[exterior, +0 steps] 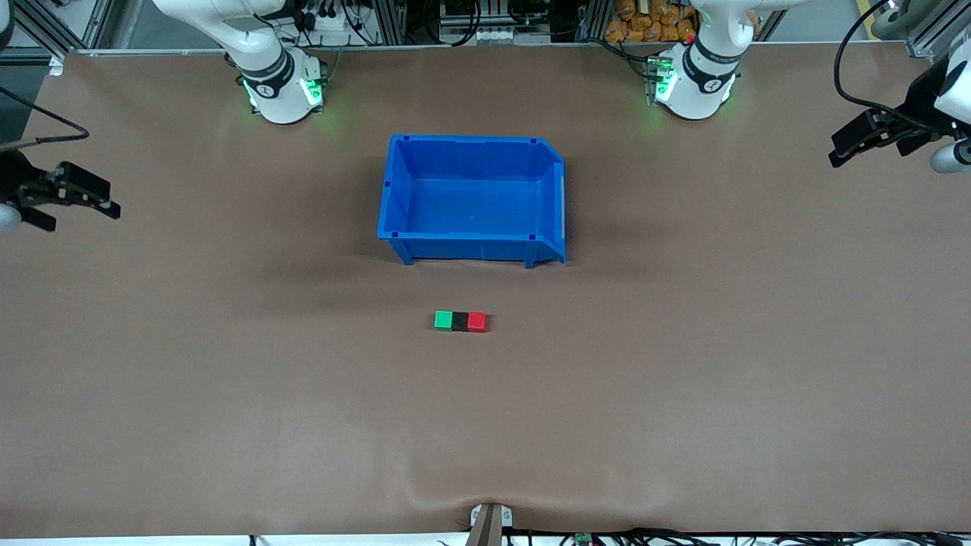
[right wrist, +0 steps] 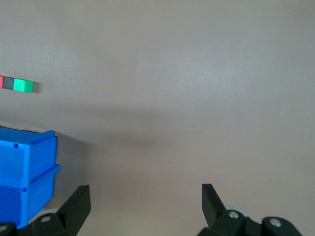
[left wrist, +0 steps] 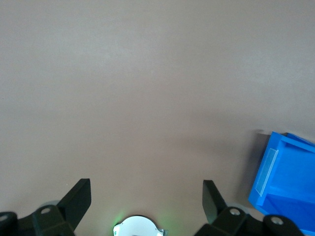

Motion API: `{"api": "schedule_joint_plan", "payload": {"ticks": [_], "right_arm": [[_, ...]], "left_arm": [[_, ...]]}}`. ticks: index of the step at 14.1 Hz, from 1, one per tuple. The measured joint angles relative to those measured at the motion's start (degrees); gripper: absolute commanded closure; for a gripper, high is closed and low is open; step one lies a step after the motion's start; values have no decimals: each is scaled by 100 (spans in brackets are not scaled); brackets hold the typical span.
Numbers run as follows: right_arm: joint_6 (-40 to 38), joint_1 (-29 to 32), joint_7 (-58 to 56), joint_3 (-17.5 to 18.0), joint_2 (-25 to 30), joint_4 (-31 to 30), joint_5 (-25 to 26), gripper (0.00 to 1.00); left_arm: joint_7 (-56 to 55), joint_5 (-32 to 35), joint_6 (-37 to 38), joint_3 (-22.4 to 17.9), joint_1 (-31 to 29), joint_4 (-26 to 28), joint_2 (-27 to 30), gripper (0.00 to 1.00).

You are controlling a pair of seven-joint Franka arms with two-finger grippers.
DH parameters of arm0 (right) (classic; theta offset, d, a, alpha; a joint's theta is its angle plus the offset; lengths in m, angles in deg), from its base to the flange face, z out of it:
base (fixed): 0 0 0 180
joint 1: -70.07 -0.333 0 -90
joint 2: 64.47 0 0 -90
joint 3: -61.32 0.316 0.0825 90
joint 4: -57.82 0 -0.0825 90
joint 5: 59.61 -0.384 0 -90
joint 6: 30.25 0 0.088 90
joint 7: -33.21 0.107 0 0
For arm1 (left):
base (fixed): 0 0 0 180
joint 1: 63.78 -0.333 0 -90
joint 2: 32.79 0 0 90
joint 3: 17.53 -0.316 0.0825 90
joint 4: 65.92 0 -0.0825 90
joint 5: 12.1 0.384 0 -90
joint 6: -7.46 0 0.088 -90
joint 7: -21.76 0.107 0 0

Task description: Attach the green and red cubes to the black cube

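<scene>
The green cube [exterior: 443, 321], black cube [exterior: 460, 321] and red cube [exterior: 476, 321] lie touching in one row on the brown table, black in the middle. Green is at the right arm's end of the row, red at the left arm's end. The right wrist view shows the green cube [right wrist: 23, 85], the black cube [right wrist: 8, 82] and a sliver of the red cube [right wrist: 1, 81]. My left gripper [exterior: 838, 149] hangs open over the table's edge at the left arm's end. My right gripper [exterior: 83, 216] hangs open over the right arm's end. Both are empty and well away from the cubes.
A blue bin [exterior: 470, 249] stands empty mid-table, farther from the front camera than the cubes. Its corner shows in the left wrist view [left wrist: 285, 177] and the right wrist view [right wrist: 24, 162]. Bare brown table surrounds the cube row.
</scene>
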Motion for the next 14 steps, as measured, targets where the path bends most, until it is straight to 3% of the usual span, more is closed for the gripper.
{"api": "schedule_joint_plan", "payload": {"ticks": [9,14], "right_arm": [[-804,372,922,622,314,-9,228,0],[-769,377,1017,668,373,-25,228,0]], "left_arm": [[14,-1,-7,79,27,-225,-148,0],[17,-89,-7,176,43,-294,-192,0]]}}
